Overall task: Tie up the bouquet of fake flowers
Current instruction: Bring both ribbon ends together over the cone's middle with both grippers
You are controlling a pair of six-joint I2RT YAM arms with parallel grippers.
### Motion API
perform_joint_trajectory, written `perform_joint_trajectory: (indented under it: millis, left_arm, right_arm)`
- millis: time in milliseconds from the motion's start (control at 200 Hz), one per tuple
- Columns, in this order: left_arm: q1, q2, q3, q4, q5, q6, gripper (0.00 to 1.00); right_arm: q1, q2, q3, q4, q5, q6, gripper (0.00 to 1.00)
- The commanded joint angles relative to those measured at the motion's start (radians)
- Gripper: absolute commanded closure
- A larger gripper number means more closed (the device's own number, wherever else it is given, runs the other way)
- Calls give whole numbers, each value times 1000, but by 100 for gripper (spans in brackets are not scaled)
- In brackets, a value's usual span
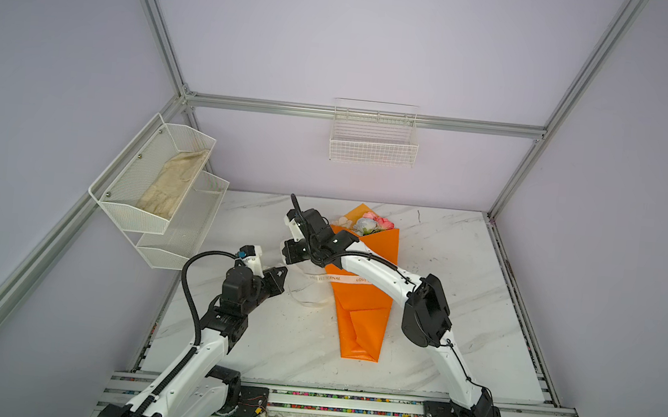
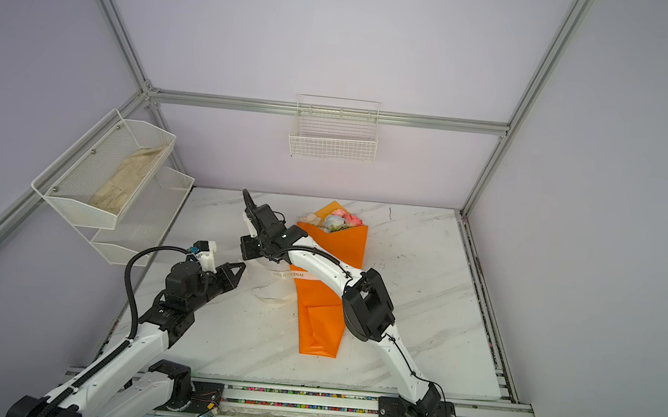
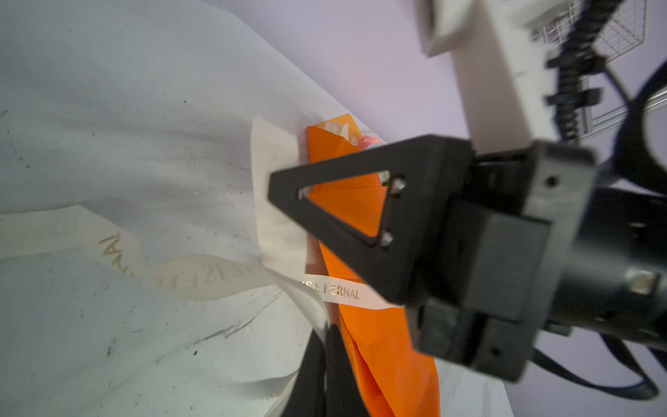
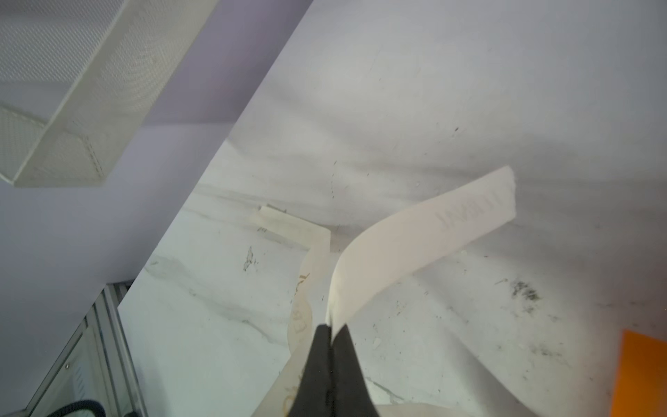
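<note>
On the white marble tabletop (image 1: 461,297): the bouquet of fake flowers (image 1: 360,308), roses in orange wrapping paper, lies at centre with its blooms toward 12 o'clock.
Ribbon: the cream printed ribbon (image 1: 327,278) crosses the wrap, its ends off toward 9 o'clock. I see no knot.
Left pincer (image 3: 325,335): together, seemingly nipping the ribbon.
Right pincer (image 4: 331,332): clamped on a ribbon end.
Left to do: crossing and tightening, I'd judge.
In the way: the right arm (image 1: 376,268) hangs over the wrap. The white mesh shelf (image 1: 127,210) holding a beige cloth (image 1: 175,186) at 10 o'clock is well apart.

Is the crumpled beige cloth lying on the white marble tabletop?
No, in a top view the crumpled beige cloth lies inside the upper white mesh wall basket, above and beside the white marble tabletop.
</note>
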Motion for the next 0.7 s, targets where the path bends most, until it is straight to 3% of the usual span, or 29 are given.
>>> perform_joint_trajectory:
  millis: [0,70,170,310,485,695]
  left_arm:
    - [-5,-29,-39,80,-8,23,98]
    - [-5,-31,-38,91,1,39,97]
    - [-7,-8,-15,105,37,71,96]
    - [-13,87,79,99,128,150,96]
    - [-73,244,270,17,206,294,96]
    - [-220,464,554,-181,284,539,95]
  right_arm:
    - [3,-26,68,-96,-64,-76,76]
    - [-17,-113,-14,-85,74,-94,64]
    - [-86,-274,-193,2,84,-86,56]
    - [-179,-482,-465,151,17,-57,55]
    - [-305,-695,-819,393,-188,17,55]
    - [-454,-776,-987,485,-321,172,55]
